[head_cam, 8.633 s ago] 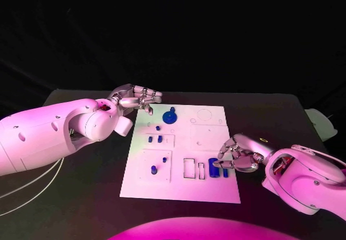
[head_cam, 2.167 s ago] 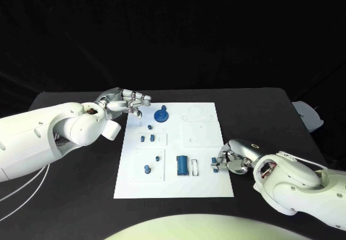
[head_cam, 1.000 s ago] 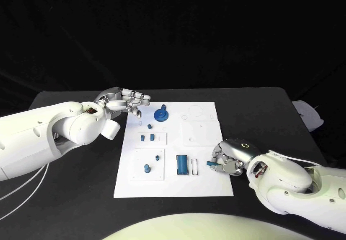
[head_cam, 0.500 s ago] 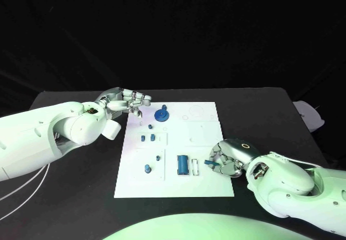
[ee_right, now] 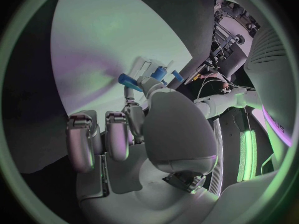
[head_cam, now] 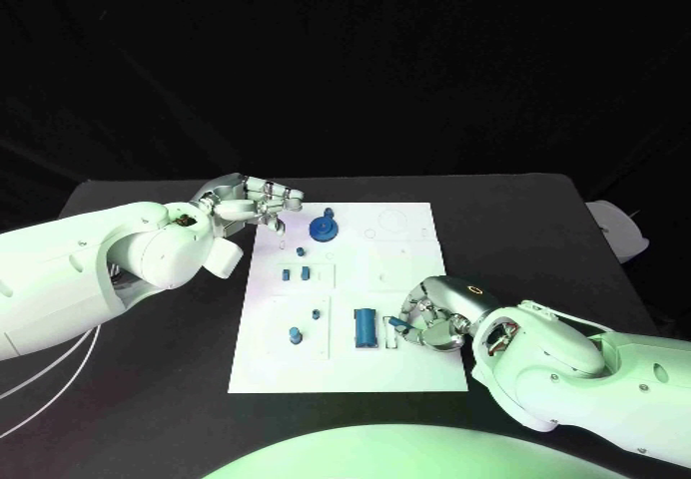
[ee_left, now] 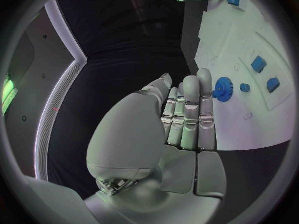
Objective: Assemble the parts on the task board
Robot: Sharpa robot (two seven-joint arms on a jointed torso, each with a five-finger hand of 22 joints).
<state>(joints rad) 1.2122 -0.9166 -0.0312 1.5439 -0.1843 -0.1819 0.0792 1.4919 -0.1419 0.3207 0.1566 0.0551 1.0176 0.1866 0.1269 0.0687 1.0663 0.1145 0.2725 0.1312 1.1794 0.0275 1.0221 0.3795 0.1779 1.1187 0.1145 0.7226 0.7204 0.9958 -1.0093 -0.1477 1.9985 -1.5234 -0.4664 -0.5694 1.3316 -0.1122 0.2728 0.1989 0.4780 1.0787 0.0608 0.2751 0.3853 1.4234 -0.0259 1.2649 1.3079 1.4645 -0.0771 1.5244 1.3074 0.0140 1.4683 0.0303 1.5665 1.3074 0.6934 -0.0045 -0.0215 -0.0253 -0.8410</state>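
The white task board (head_cam: 400,267) lies mid-table. My right hand (head_cam: 436,312) hovers over its near right part and pinches a small blue peg (head_cam: 393,321) just right of a blue block (head_cam: 365,327) seated in its slot. In the right wrist view the peg (ee_right: 128,80) sticks out from the fingertips of the right hand (ee_right: 146,129) above the board (ee_right: 99,45). My left hand (head_cam: 255,204) stays at the board's far left corner, holding nothing, next to a blue gear (head_cam: 323,232). The left wrist view shows the left hand (ee_left: 187,117) with straight fingers close to the gear (ee_left: 222,90).
Small blue parts stand in the board's left plates: a pair (head_cam: 294,273) in the middle one and two more (head_cam: 297,335) in the near one. A pale object (head_cam: 622,232) lies at the table's right edge. Black table surrounds the board.
My right hand has carried the small blue peg leftward over the board, closer to the blue block. The left hand has stayed put.
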